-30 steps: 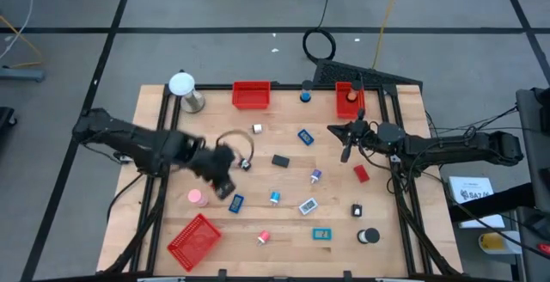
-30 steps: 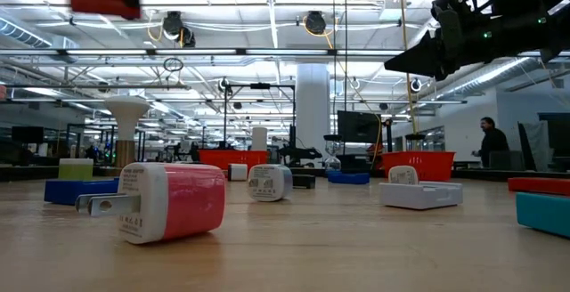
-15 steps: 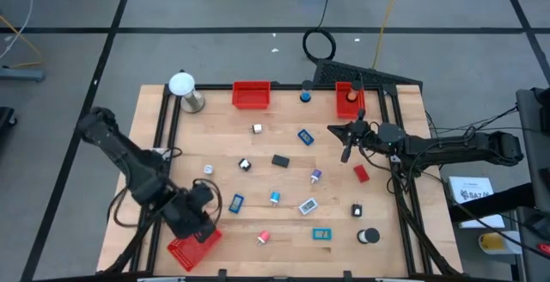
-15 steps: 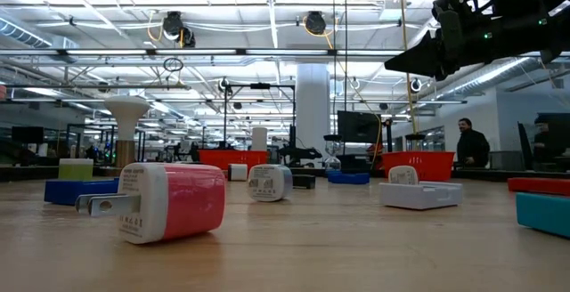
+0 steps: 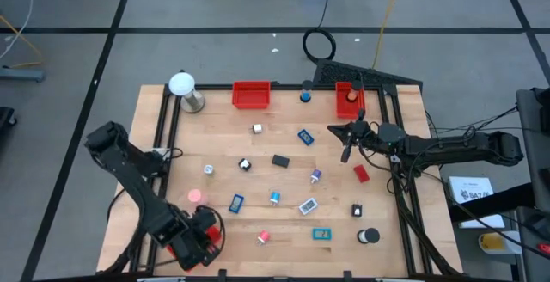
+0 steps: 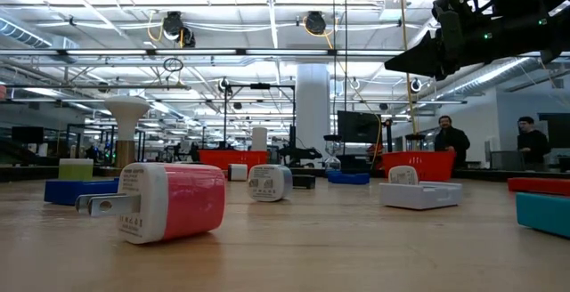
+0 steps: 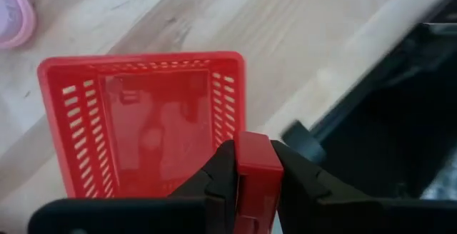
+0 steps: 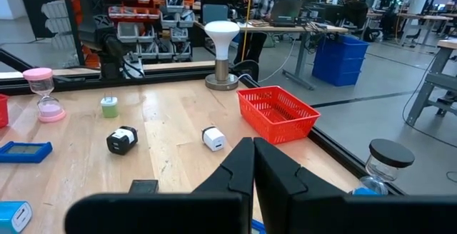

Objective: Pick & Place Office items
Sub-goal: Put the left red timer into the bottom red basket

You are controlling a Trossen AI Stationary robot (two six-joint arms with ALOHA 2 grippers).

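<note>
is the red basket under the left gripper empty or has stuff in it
Empty: the left wrist view shows only bare mesh floor inside the red basket. The left gripper holds a red piece above its rim.

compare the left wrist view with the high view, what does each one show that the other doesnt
Only the left wrist view shows the left gripper shut on a red piece, held above the red mesh tray and its slotted walls. Only the high view shows the right gripper hovering shut at the table's right side, the small items scattered mid-table, and two more red trays at the far edge. Both show that near-left tray and the pink item beside it.
</note>
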